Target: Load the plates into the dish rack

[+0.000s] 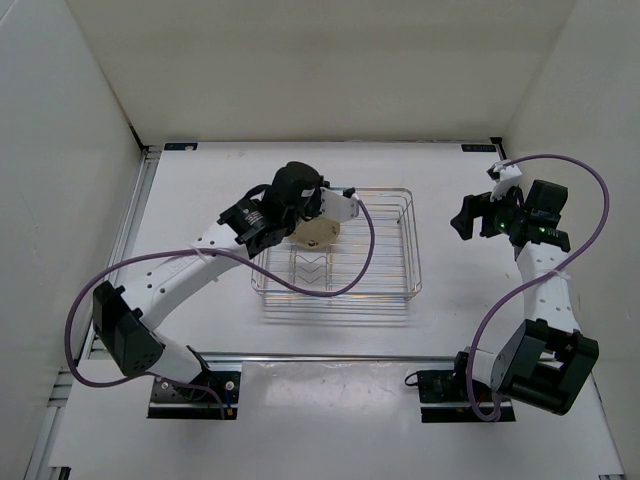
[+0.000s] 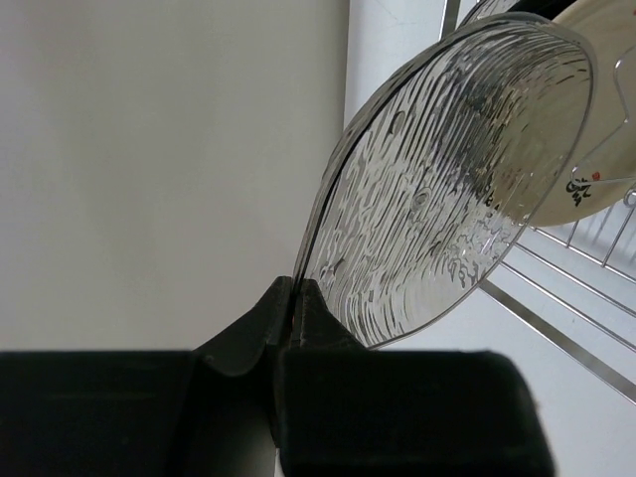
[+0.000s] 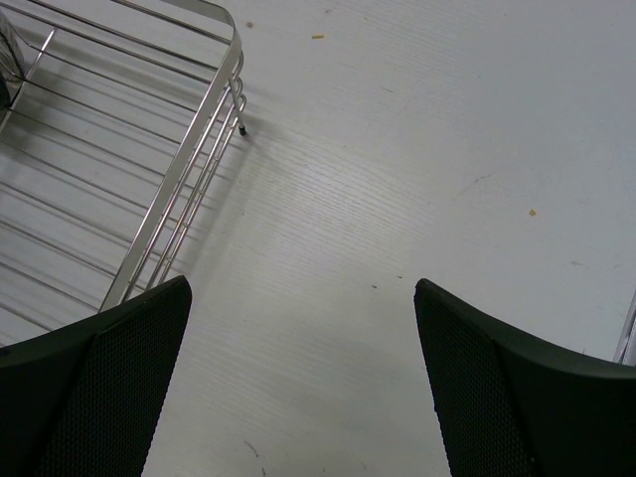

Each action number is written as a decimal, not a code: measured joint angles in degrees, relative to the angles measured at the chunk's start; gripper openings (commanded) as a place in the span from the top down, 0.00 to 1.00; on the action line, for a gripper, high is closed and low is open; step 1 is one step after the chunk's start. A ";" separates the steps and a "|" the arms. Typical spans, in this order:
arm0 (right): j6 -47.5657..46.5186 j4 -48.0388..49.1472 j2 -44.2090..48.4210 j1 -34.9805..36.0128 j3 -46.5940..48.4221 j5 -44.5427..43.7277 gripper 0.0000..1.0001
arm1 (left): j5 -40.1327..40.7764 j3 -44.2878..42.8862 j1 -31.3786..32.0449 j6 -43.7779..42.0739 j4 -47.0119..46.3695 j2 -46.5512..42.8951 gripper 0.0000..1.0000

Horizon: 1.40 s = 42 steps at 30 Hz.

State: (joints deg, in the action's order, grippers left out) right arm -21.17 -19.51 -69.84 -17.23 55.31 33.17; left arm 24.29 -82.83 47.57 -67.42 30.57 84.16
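White table (image 1: pixel 440 200), white walls (image 1: pixel 320 70)

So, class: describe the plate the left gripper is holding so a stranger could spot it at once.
Start at the central chrome wire dish rack; the left gripper reaches over its far-left corner. Clamped there by its rim is the clear glass plate, standing on edge. Unlike the opaque cream plate behind it, it is see-through with a rippled texture.

A robotics lab booth (white panels (image 1: pixel 330 70) wall in the table (image 1: pixel 330 365)).
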 measured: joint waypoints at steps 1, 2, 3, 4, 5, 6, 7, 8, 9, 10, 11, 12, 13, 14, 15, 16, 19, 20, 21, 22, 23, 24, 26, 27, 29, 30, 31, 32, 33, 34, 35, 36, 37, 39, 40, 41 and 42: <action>0.00 0.00 0.00 0.00 0.00 0.00 0.05 | 0.39 0.04 0.07 0.52 -0.24 0.02 0.90; 0.00 0.00 0.00 0.00 0.00 0.00 0.05 | 0.68 0.15 0.09 1.07 -0.61 0.02 0.90; 0.00 0.00 0.00 0.00 0.00 0.00 0.05 | 0.90 0.35 0.17 1.62 -0.94 0.04 0.90; 0.00 0.00 0.00 0.00 -0.02 0.00 0.05 | 1.05 0.52 0.26 2.12 -1.11 0.11 0.90; 0.00 0.00 0.00 0.00 0.00 0.00 0.05 | 1.40 0.72 0.31 2.69 -1.29 0.24 0.90; 0.00 0.00 0.00 0.00 0.00 0.00 0.05 | 1.70 0.90 0.39 3.26 -1.46 0.44 0.90; 0.00 0.00 0.00 0.00 0.00 0.00 0.05 | 2.03 1.11 0.46 3.89 -1.73 0.72 0.90; 0.00 0.00 0.00 0.00 -0.02 0.00 0.05 | 2.27 1.53 0.46 4.37 -2.14 0.87 0.90; 0.00 -0.02 0.00 0.00 -0.02 0.00 0.05 | 2.45 1.99 0.48 4.92 -2.25 0.92 0.90; 0.00 0.00 0.00 0.00 0.00 0.00 0.05 | 2.64 2.54 0.50 5.31 -2.38 0.94 0.90; 0.00 0.00 0.00 0.00 -0.02 0.00 0.05 | 2.91 3.10 0.52 5.81 -2.38 0.94 0.90; 0.00 0.00 0.00 0.00 0.00 0.00 0.05 | 3.08 3.54 0.55 6.16 -2.43 0.96 0.90; 0.00 0.00 0.00 0.00 0.00 0.00 0.05 | 3.28 3.85 0.55 6.47 -2.34 1.11 0.90; 0.00 0.00 0.00 0.00 0.00 0.00 0.05 | 3.45 4.04 0.55 6.82 -2.49 1.33 0.90; 0.00 0.00 0.00 0.00 0.00 0.00 0.05 | 3.69 4.31 0.55 7.26 -2.75 1.62 0.90; 0.00 -0.02 0.00 0.00 0.00 0.00 0.05 | 3.85 4.48 0.55 7.58 -2.80 1.88 0.90; 0.00 0.00 0.00 0.00 0.00 0.00 0.05 | 4.20 4.59 0.55 8.59 -2.93 2.80 0.90; 0.00 0.00 0.00 0.00 0.00 0.00 0.05 | 4.31 4.59 0.55 8.90 -2.97 3.06 0.90; 0.00 -0.02 0.00 0.00 0.00 0.00 0.05 | 4.44 4.59 0.55 9.07 -3.17 3.19 0.90; 0.00 0.00 0.00 0.00 0.00 0.00 0.05 | 4.61 4.59 0.55 9.40 -3.39 3.30 0.90; -0.04 0.00 0.00 0.00 0.00 0.00 0.05 | 4.79 4.59 0.55 9.64 -3.61 3.39 0.90; -0.07 0.00 0.00 0.00 -0.02 0.00 0.05 | 4.98 4.63 0.55 9.88 -3.93 3.41 0.90; -0.11 0.00 0.00 0.00 0.00 0.00 0.05 | 5.35 4.76 0.55 10.12 -4.37 3.41 0.90; -0.13 0.00 0.00 0.00 0.00 0.00 0.05 | 5.44 4.87 0.55 10.21 -4.76 3.41 0.90; -0.20 0.00 0.00 0.00 -0.02 0.00 0.05 | 5.79 5.25 0.55 10.51 -5.44 3.41 0.90; -0.22 -0.02 0.00 0.00 0.00 0.00 0.05 | 5.95 5.51 0.55 10.62 -5.75 3.41 0.90; -0.22 0.00 0.00 0.00 0.00 0.00 0.05 | 6.12 5.73 0.55 10.75 -5.84 3.41 0.90; -0.24 0.00 0.00 0.00 0.00 0.00 0.05 | 6.29 6.01 0.55 10.88 -6.01 3.41 0.90; -0.24 0.00 0.00 0.00 0.00 0.00 0.05 | 6.40 6.32 0.55 10.95 -6.19 3.41 0.90; -0.24 0.00 0.00 0.00 0.00 0.00 0.05 | 6.43 6.60 0.59 10.97 -6.23 3.43 0.90; -0.24 0.00 0.00 0.00 0.00 0.00 0.05 | 6.51 6.97 0.61 10.99 -6.27 3.43 0.90; -0.24 0.00 0.00 0.00 -0.02 0.00 0.05 | 6.58 7.37 0.68 11.13 -6.40 3.43 0.90; -0.24 0.00 0.00 0.00 0.00 0.00 0.05 | 6.60 7.69 0.74 11.21 -6.43 3.43 0.90; -0.24 0.00 0.00 0.00 0.00 0.00 0.05 | 6.62 8.44 0.87 11.39 -6.54 3.43 0.90; -0.24 0.00 0.00 0.00 0.00 0.00 0.05 | 6.64 8.70 0.92 11.41 -6.60 3.43 0.90; -0.24 0.00 0.00 0.00 0.00 0.00 0.05 | 6.64 9.03 0.94 11.52 -6.62 3.43 0.90; -0.24 -0.02 0.00 0.00 0.00 0.00 0.05 | 6.67 9.20 1.03 11.63 -6.60 3.43 0.90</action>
State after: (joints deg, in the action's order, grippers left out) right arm -21.41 -19.53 -69.84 -17.23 55.31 33.17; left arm 30.96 -73.63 48.60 -55.79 23.97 87.59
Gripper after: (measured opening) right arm 0.956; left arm 0.131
